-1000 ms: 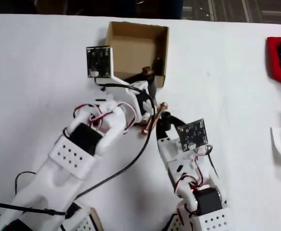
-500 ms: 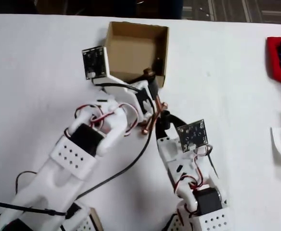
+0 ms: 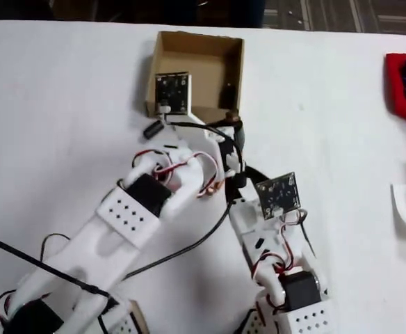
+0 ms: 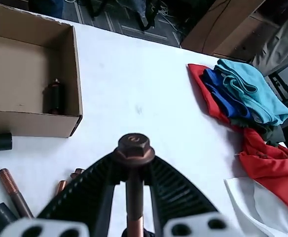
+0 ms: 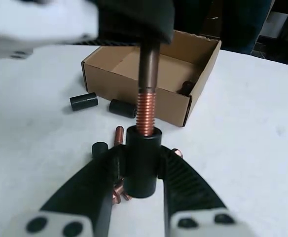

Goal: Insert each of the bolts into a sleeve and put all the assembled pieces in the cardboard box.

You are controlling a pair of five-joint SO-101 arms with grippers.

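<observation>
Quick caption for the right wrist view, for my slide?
Right gripper grips a black sleeve upright; the bolt held by the left gripper enters its top, cardboard box behind.

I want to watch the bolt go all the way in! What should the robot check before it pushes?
1. Left gripper shut on the bolt: ok.
2. Right gripper shut on the black sleeve: ok.
3. Bolt's threaded tip inside the sleeve's mouth: ok.
4. Bolt lined up with the sleeve: ok, roughly straight in the right wrist view.
5. Bolt fully in: not ok, lots of thread shows above the sleeve.
6. Room in the cardboard box: ok, one assembled piece lies in a corner, with bare floor beside it.
</observation>
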